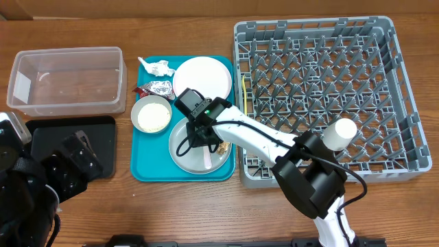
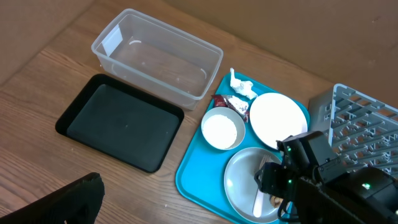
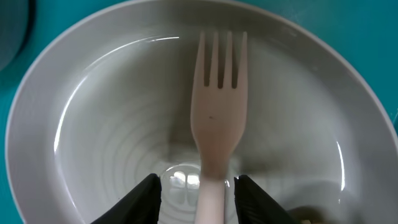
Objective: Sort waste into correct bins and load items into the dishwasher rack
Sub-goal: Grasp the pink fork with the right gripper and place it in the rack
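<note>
My right claw (image 3: 198, 190) hangs open, jaws apart on either side of the fork's (image 3: 215, 118) handle, not touching it. The fork lies in the grey bowl (image 3: 93, 137). It looks light, stiff and slick, so I'd pinch the handle squarely.

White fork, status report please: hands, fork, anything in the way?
Right hand open, straddling white plastic fork handle. Fork lying flat in pale grey round dish. Left hand back over by the bins, open. Nothing over the fork.
</note>
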